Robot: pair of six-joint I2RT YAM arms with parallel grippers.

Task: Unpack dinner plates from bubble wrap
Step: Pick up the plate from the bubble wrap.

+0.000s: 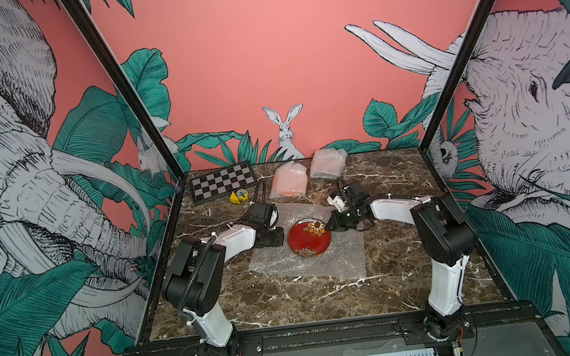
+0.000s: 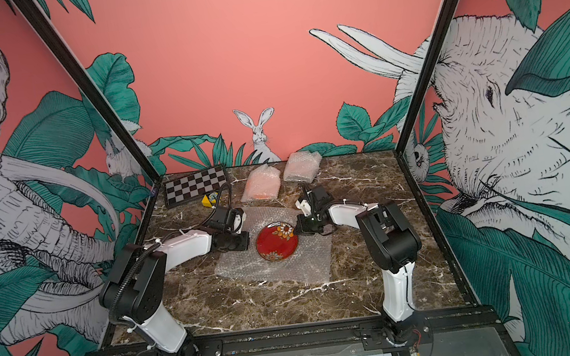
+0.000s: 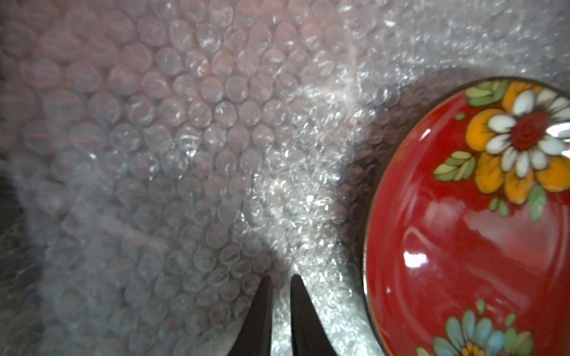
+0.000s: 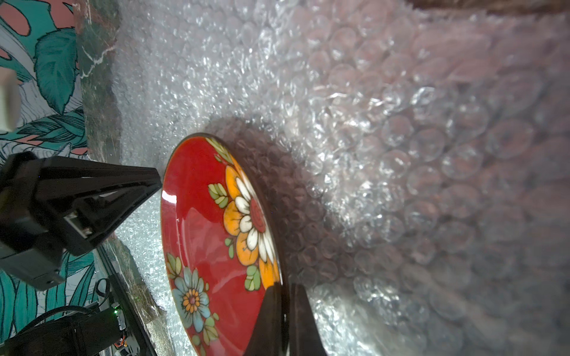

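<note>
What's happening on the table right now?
The right claw is shut on the rim of the red flowered plate, which lies on an opened sheet of bubble wrap mid-table. The left claw sits low on that sheet beside the plate; whether it pinches the wrap is unclear. Two wrapped bundles wait at the back.
</note>
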